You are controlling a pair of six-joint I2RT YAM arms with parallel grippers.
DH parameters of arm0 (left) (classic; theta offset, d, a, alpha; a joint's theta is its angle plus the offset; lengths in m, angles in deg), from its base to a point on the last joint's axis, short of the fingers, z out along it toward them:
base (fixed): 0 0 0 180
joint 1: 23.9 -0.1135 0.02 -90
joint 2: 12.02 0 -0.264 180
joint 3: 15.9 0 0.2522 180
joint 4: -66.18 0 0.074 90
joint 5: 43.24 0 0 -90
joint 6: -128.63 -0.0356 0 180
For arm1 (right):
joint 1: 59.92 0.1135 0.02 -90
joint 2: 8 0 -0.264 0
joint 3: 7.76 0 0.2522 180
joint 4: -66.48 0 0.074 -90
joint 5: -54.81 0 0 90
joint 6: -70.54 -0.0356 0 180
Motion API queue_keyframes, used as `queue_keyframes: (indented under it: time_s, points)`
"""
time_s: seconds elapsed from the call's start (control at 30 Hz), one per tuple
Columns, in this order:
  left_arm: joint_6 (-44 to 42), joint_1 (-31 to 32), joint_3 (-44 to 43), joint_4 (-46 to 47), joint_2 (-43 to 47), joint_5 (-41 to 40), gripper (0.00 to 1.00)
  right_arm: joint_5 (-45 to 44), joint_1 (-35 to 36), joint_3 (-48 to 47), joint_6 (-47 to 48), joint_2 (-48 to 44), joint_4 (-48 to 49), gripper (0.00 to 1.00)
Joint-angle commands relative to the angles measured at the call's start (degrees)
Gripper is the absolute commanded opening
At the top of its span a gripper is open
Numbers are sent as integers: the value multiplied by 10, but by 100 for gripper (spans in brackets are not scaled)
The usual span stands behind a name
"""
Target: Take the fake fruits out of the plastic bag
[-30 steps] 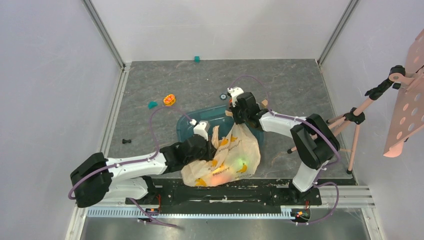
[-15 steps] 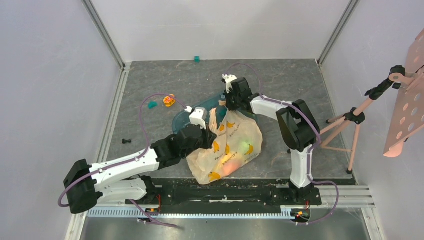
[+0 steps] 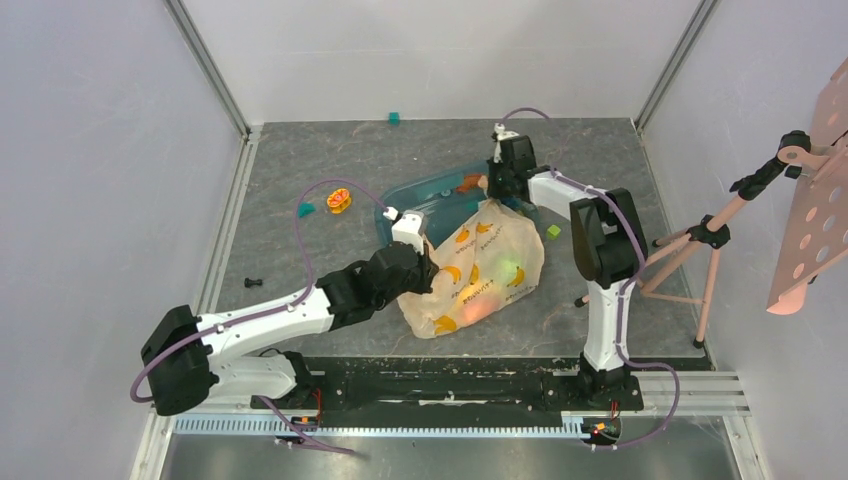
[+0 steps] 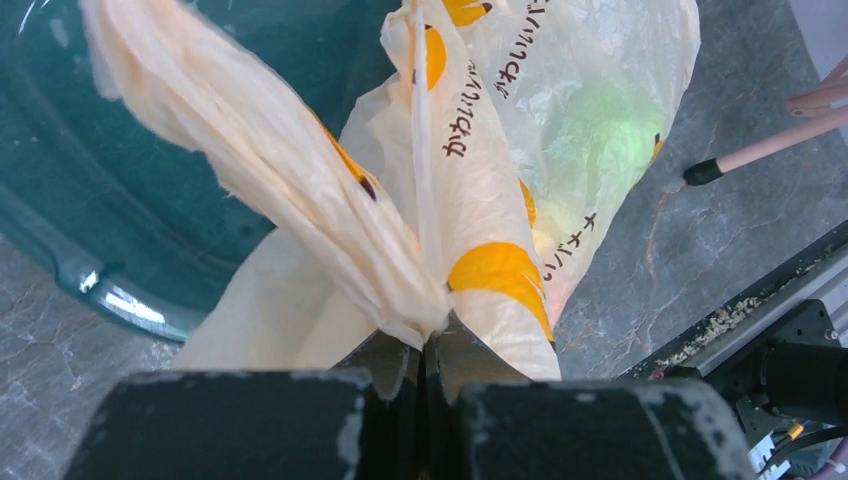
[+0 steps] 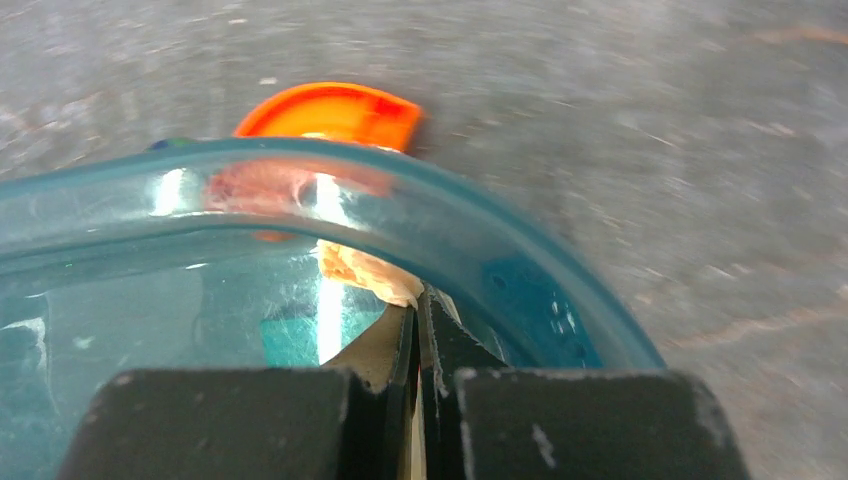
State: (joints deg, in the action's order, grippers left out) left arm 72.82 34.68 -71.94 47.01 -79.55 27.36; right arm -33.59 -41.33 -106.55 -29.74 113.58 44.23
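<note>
The plastic bag (image 3: pixel 487 268) lies on the table's near middle, stretched between both grippers. Inside it a green fruit (image 3: pixel 514 273) and a red-orange fruit (image 3: pixel 470 296) glow through the film. The banana and the dark fruit are hidden. My left gripper (image 3: pixel 426 264) is shut on a bunched handle of the bag (image 4: pixel 330 230) at its left side. The green fruit shows faintly through the bag (image 4: pixel 600 110). My right gripper (image 3: pixel 496 190) is shut on a peach scrap of the bag (image 5: pixel 365 272) at its far corner, against the rim of the teal tub (image 5: pixel 520 260).
The teal tub (image 3: pixel 415 196) lies behind the bag. An orange rounded thing (image 5: pixel 330 113) shows past its rim. The ring toy (image 3: pixel 340 200), a teal piece (image 3: pixel 304 209), a green block (image 3: pixel 552 231) and a black piece (image 3: pixel 253 283) lie around. A tripod (image 3: pixel 700 240) stands right.
Both grippers have carried the bag away from the arm bases and to the right. The right gripper moved mainly toward the far side. The tub shifted with it, and a green block now shows.
</note>
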Motion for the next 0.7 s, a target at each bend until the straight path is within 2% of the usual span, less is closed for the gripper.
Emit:
queue_keyframes:
  time_s: [0.0,0.17,0.37,0.5,0.67]
  points:
    - [-35,13,-43,-15,7,37,2,-175,-105,55,-27,-19,26,0]
    - [-35,12,-53,-11,0,54,2,-209,-153,170,-82,-91,37,0]
    - [-11,13,-13,8,-9,79,2,-189,-164,367,-109,-235,110,0]
    - [13,13,32,30,-28,95,2,-166,-147,482,-121,-342,141,0]
    - [41,13,86,65,-61,106,2,-148,-91,556,-129,-435,148,0]
